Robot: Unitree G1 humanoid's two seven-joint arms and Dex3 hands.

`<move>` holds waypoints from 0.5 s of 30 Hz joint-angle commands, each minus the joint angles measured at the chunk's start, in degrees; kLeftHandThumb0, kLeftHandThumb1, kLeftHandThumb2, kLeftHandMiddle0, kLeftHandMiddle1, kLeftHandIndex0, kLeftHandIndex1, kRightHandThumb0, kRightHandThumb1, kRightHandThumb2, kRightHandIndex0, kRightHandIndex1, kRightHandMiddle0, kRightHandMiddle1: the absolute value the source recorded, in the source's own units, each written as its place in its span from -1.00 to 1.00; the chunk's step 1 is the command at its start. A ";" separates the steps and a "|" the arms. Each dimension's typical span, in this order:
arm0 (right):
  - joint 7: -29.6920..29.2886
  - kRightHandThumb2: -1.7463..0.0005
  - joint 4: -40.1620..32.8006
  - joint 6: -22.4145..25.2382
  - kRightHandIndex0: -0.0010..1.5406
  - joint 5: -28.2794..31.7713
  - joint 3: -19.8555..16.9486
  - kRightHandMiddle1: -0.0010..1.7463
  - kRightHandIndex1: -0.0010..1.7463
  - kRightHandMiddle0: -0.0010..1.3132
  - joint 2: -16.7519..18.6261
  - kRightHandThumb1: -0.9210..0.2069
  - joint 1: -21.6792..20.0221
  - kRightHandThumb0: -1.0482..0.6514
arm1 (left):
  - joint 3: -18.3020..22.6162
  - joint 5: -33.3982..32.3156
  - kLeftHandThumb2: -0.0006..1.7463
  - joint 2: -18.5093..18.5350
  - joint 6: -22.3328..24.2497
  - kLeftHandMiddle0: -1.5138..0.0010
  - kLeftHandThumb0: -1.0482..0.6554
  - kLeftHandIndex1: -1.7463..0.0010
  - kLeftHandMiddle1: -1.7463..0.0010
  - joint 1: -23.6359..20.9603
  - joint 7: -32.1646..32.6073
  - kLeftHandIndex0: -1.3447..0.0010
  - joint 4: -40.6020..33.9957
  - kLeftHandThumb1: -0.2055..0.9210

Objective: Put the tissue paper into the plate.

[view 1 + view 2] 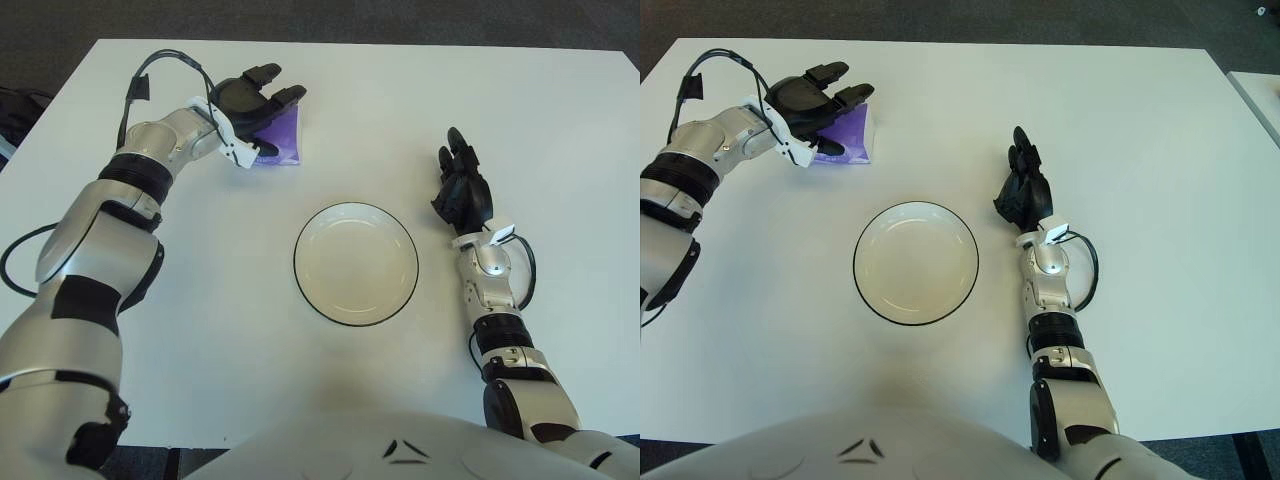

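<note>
**A:** What do you have in front of you, biggest first?

**B:** You see a white table (200, 300) filling the view. Near its middle sits the plate (355, 263), round, white, dark-rimmed, nothing in it.

**A:** And the tissue?

**B:** The tissue (284, 137) is a purple pack lying flat on the table, up and to the left of the plate, well apart from it.

**A:** Your hands?

**B:** Your left hand (248, 103) is over the tissue's left part, covering it, fingers spread and reaching across the pack's top; they are not closed around it. Your right hand (461, 190) shows right of the plate, fingers extended together, holding nothing.
</note>
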 commanded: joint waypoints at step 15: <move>-0.04 -0.19 7.15 2.04 -1.00 -0.73 0.13 -0.87 -1.00 -1.00 0.67 -1.00 8.02 -0.75 | -2.76 -0.11 -0.14 -2.46 6.29 1.00 -1.00 0.91 1.00 -1.90 -1.98 1.00 6.54 1.00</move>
